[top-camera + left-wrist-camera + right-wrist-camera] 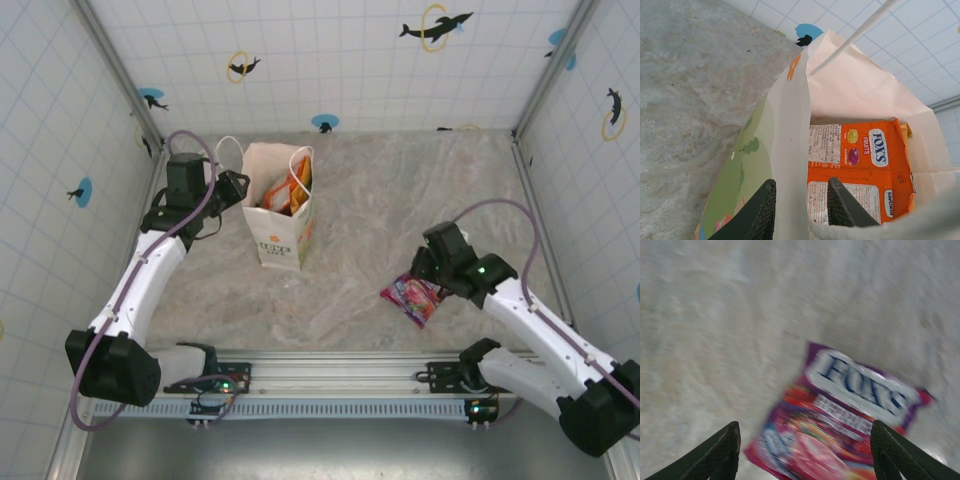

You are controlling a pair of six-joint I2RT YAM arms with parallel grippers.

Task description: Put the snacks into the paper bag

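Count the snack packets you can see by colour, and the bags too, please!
Orange packets, inside the paper bag: at least 1 (more may be hidden under it)
Magenta-purple packets, lying on the table: 1
White paper bags: 1
Total: 2 packets clearly seen and 1 bag, so 3 things.

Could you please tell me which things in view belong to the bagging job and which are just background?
Job:
- paper bag, left gripper at its rim
- orange packets inside the bag
- magenta packet on the table, under the open right gripper

Background:
- dolphin stickers on the tiled walls
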